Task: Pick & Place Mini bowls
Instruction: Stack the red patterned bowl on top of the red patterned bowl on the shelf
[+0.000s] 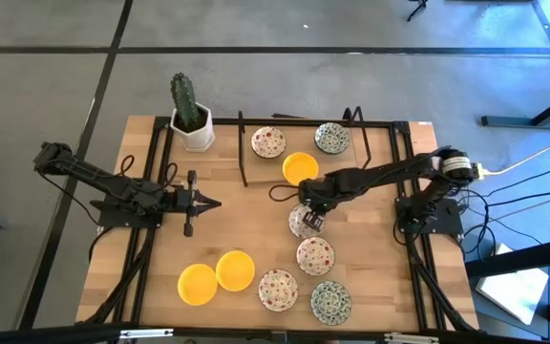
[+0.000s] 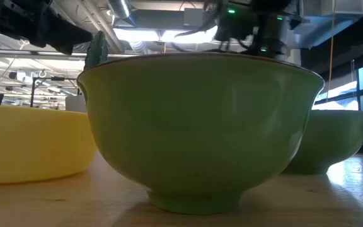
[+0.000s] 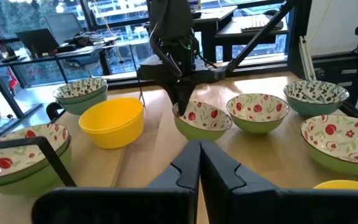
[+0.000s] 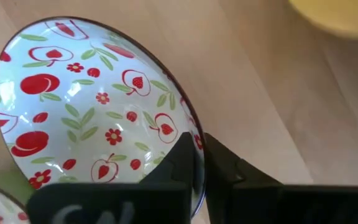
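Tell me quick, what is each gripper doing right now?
Left gripper: closed, holding nothing, waiting over the table's left side.
Right gripper: closed on the rim of a red-patterned mini bowl mid-table.

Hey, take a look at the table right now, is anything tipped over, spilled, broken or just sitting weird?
Nothing stands out. Apart from the one tilted in the right pincer, the mini bowls all sit upright on the table, none cracked or spilled, and the cactus pot stands straight. The right pincer is shut on the rim of a red-patterned bowl; the left pincer waits shut, apart.
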Robot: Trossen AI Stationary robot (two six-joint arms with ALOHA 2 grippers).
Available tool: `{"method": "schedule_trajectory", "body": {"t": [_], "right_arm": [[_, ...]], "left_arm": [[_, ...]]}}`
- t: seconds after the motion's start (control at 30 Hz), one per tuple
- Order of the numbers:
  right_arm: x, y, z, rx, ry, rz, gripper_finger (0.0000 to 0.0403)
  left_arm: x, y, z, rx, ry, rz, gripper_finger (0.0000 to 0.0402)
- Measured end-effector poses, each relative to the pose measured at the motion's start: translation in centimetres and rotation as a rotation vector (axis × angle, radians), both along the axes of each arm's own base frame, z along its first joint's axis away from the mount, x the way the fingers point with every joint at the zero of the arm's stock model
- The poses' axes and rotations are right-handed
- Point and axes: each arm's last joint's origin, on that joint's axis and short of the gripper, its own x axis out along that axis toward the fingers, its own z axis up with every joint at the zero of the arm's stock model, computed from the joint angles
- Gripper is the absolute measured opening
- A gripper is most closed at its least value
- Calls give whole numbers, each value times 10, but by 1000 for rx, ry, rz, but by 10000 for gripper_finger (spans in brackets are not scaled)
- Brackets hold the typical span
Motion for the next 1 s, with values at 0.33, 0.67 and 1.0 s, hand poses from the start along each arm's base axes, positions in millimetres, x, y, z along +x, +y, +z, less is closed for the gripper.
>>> {"method": "schedule_trajectory", "body": {"t": [0.33, 0.67, 1.0], "right_arm": [[31, -2, 100, -119, -146, 72, 14], [25, -17, 214, -180, -361, 93, 14], [2, -70, 266, -228, -415, 2, 14]], "left_arm": [[0, 0, -1, 6, 15, 0, 8], [-1, 0, -4, -28, 43, -11, 2], [0, 0, -3, -23, 27, -7, 2]]}}
